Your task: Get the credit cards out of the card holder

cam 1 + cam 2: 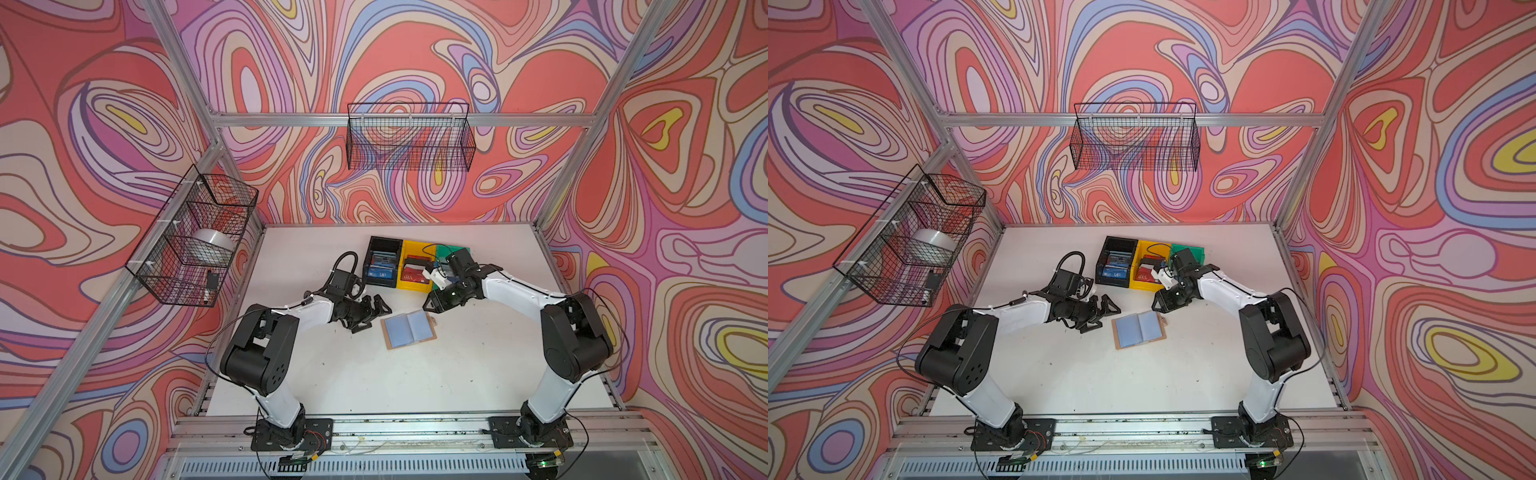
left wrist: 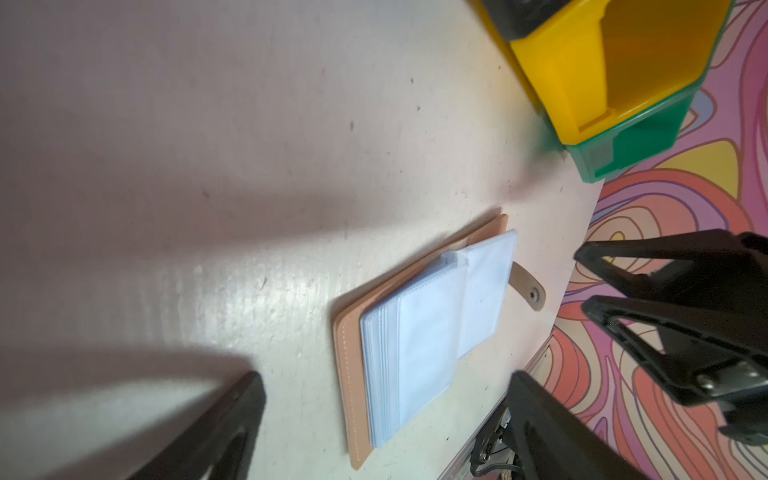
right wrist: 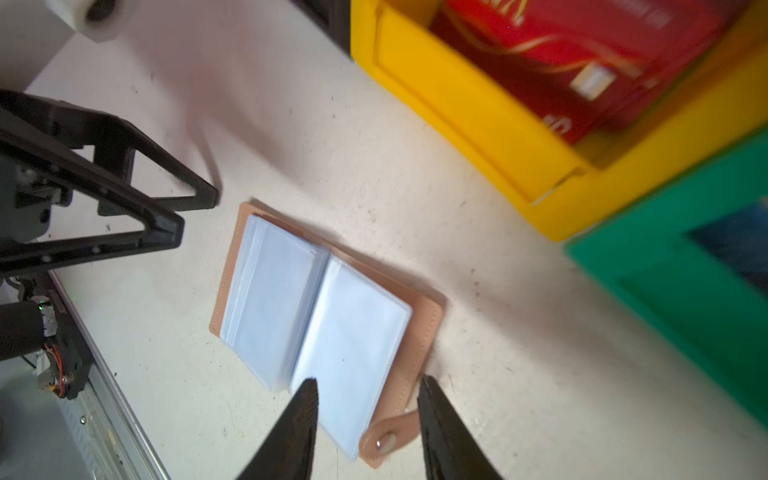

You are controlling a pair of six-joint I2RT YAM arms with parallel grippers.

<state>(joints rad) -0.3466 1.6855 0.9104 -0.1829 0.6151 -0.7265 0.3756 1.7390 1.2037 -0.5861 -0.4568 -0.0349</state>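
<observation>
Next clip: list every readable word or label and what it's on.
"VIP", upside down in both top views: blue card in the black bin.
"VIP", upside down: red credit card in the yellow bin.
Gold lettering on red credit card, right wrist view: too blurred to read.
Card holder: no text.

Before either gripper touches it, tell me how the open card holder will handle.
The card holder probably flops: its clear sleeves fan loose from the cover. Lying thin and flat, it likely slides across the table if pushed.
</observation>
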